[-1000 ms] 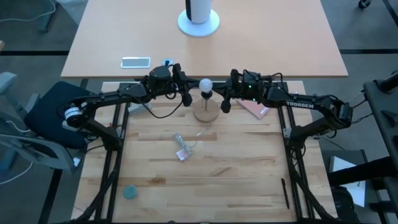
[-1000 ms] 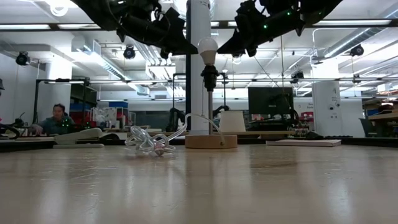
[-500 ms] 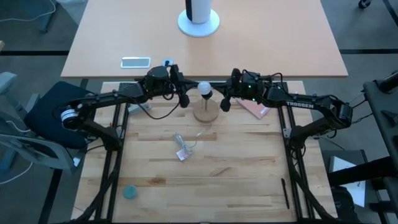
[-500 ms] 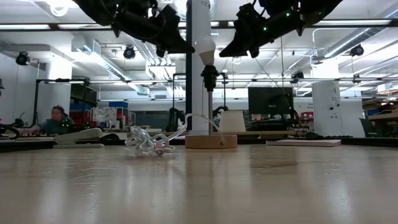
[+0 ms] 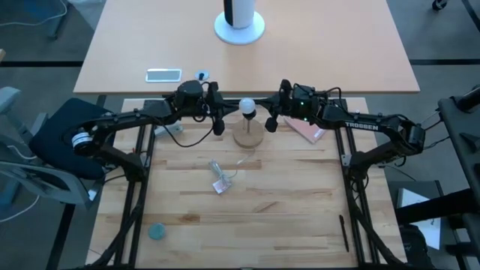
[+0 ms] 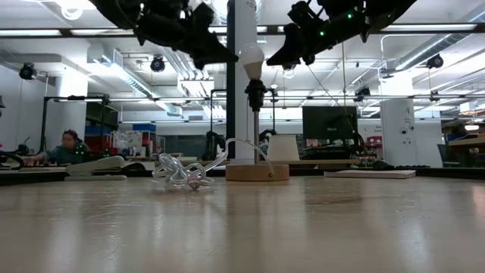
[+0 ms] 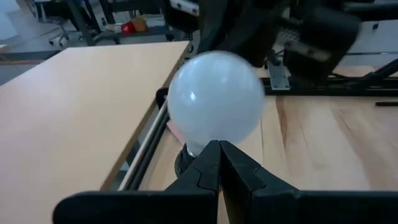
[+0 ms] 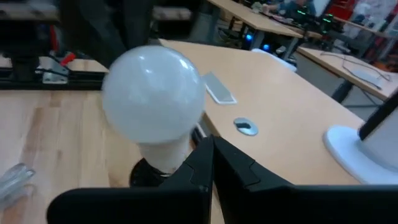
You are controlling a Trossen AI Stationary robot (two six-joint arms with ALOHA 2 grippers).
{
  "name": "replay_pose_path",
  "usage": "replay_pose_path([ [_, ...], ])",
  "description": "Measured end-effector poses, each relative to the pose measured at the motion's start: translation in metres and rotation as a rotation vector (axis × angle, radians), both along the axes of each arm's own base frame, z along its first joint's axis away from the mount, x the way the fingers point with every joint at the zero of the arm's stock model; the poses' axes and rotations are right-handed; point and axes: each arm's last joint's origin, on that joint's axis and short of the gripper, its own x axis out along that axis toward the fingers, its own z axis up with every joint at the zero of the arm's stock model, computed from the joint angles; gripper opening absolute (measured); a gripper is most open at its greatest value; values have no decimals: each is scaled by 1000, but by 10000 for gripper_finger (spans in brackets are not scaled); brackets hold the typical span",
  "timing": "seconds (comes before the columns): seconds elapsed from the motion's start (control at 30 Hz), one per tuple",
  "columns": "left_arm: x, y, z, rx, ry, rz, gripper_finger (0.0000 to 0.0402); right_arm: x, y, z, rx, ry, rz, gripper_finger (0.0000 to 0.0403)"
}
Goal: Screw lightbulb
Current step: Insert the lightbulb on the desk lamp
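Observation:
The frosted white lightbulb (image 5: 247, 106) stands upright with its base in the black socket (image 6: 255, 92), which rises on a stem from the round wooden stand (image 5: 248, 136). My left gripper (image 5: 218, 126) is shut and hangs just left of the bulb, at bulb height, touching it. My right gripper (image 5: 271, 124) is shut and hangs just right of the bulb, also touching it. In the left wrist view the bulb (image 7: 214, 102) shows beyond my shut left gripper (image 7: 217, 149). In the right wrist view the bulb (image 8: 154, 93) shows beyond my shut right gripper (image 8: 210, 144).
A coiled clear lamp cord (image 5: 219, 176) lies on the table nearer than the stand. A pink flat thing (image 5: 306, 132) lies under the right arm. A teal disc (image 5: 156, 232) lies near left, and a black pen (image 5: 345, 232) near right. A phone (image 5: 163, 74) lies on the far table.
My left gripper has moved a little toward the table's near edge, staying shut. The bulb stays upright in the socket.

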Motion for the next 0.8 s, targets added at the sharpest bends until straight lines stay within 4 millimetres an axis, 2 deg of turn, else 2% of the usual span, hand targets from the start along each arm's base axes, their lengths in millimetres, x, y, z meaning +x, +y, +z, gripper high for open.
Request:
replay_pose_path([
  [0.23,8,4,-3,16,-44,-2,0,0,0,0,-4,2,14,6],
  [0.8,8,5,1,-43,-95,34,0,2,0,9,84,-53,1,6],
])
